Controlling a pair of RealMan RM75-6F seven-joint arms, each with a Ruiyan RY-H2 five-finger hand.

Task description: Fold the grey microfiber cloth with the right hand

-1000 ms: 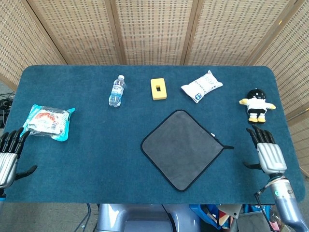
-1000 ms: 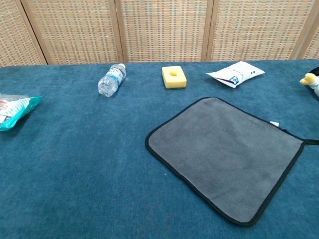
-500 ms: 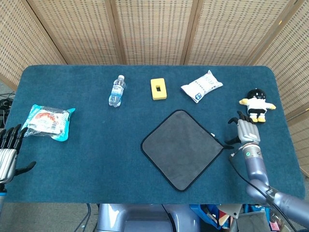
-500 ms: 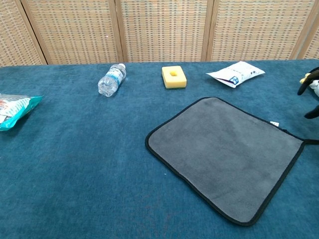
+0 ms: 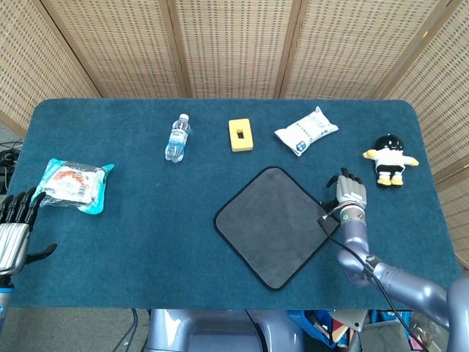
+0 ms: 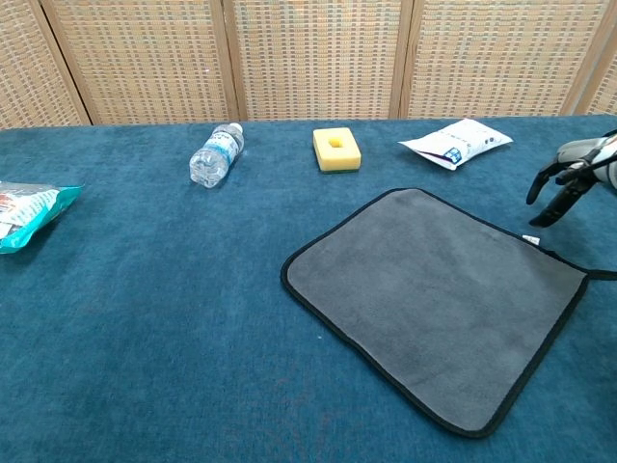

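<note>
1. The grey microfiber cloth (image 5: 276,225) lies flat and unfolded on the bench (image 5: 146,213), right of centre.
2. The right hand (image 5: 349,192) hovers at the cloth's right corner, fingers apart, grasping nothing.
3. Judged from this, no fold is made yet; gripping the corner and folding remain.

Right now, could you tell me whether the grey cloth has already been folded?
No, the grey cloth lies flat and fully spread on the table, with the right robot hand beside its right corner.
</note>
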